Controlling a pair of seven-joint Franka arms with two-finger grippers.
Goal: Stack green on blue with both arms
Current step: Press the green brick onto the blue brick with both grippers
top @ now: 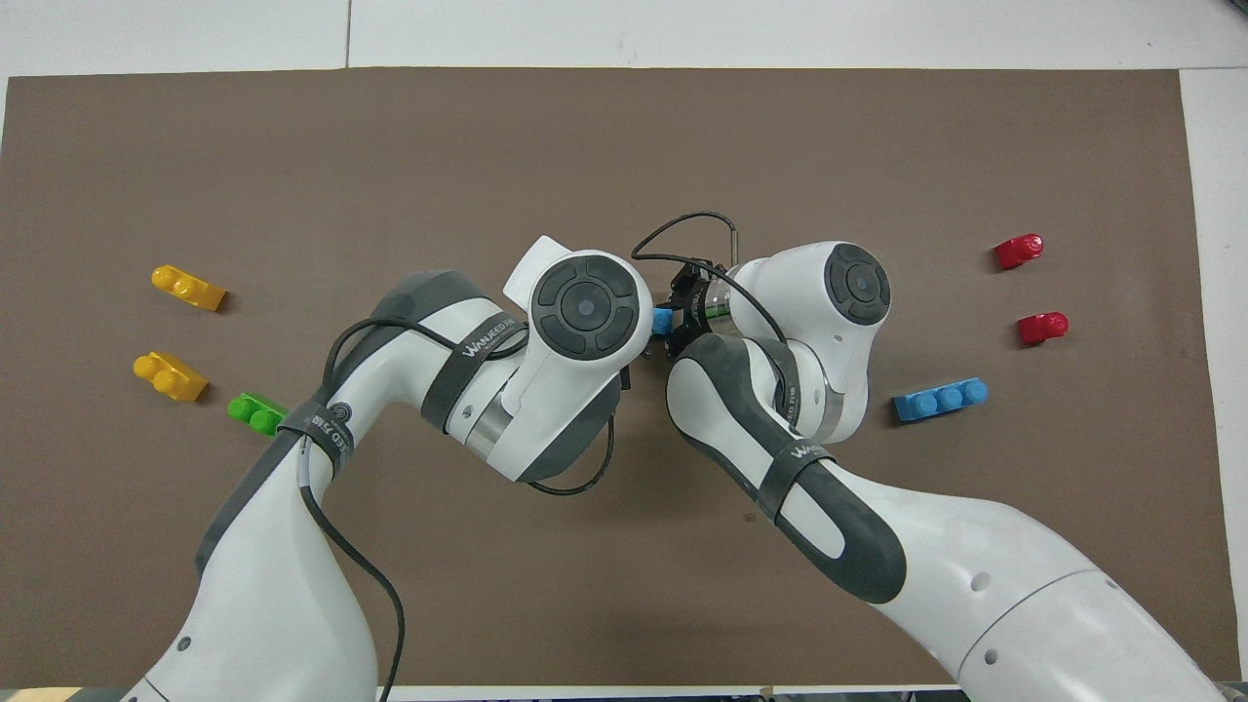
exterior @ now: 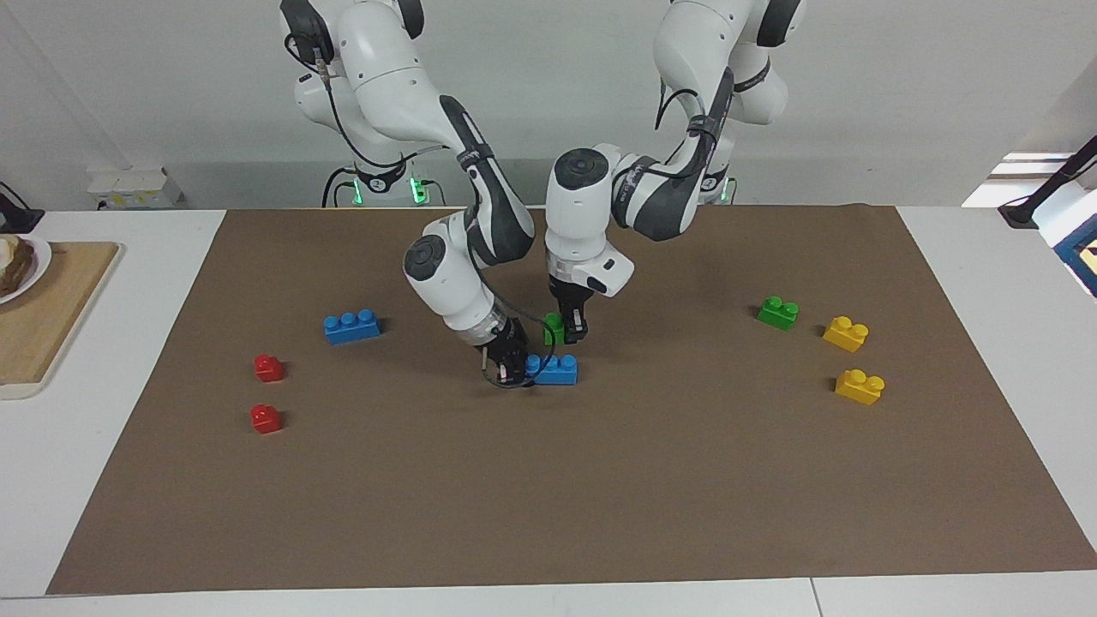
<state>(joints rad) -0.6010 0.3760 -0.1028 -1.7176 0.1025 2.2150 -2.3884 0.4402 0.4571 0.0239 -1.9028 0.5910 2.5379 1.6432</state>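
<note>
1. The left gripper [exterior: 572, 330], on the white jointed arm coming from the left arm's end, was clenched on a small bright green plastic two-stud brick [exterior: 554, 328], carried in the air.
2. That held green brick hung just over the long blue brick's end toward the left arm; whether they touched could not be told.
3. The right gripper [exterior: 508, 367] was down at the mat, clamped on one end of a longer bright blue plastic three-stud brick [exterior: 554, 369] that lay near the middle of the brown paper mat [exterior: 600, 480].
4. In the overhead view only a sliver of that blue brick [top: 663, 321] showed between the two wrists.
5. A second green two-stud brick [exterior: 777, 312] lay toward the left arm's end, near two yellow two-stud bricks [exterior: 846, 333].
6. A second blue three-stud brick [exterior: 352, 326] lay toward the right arm's end, with two small red single-stud bricks [exterior: 268, 368] farther from the robots.
</note>
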